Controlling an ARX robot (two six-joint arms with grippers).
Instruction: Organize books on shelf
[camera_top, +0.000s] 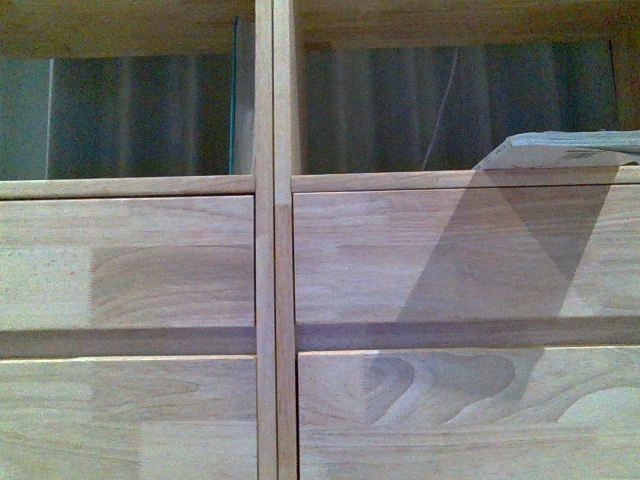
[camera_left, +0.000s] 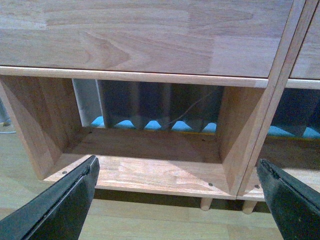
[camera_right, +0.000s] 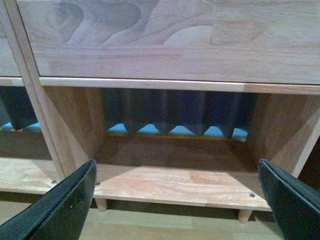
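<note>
Shelf (camera_top: 265, 250) fills the front view. Teal book (camera_top: 238, 100) stands upright against the centre divider at 11 o'clock. Pale book (camera_top: 570, 150) lies flat in the right compartment at 2 o'clock. Left pincer (camera_left: 177, 162) and right pincer (camera_right: 177, 162) are both spread and empty, facing bottom compartments.

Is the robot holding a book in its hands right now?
No. The left gripper and right gripper are both open with nothing between their fingers.

Shelf (camera_top: 130, 186): compartments above, drawers (camera_top: 450, 260) below
An upright book (camera_top: 238, 100) stands in the left compartment against the middle post (camera_top: 273, 300); a flat book (camera_top: 565, 150) lies at the right side of the right compartment
</note>
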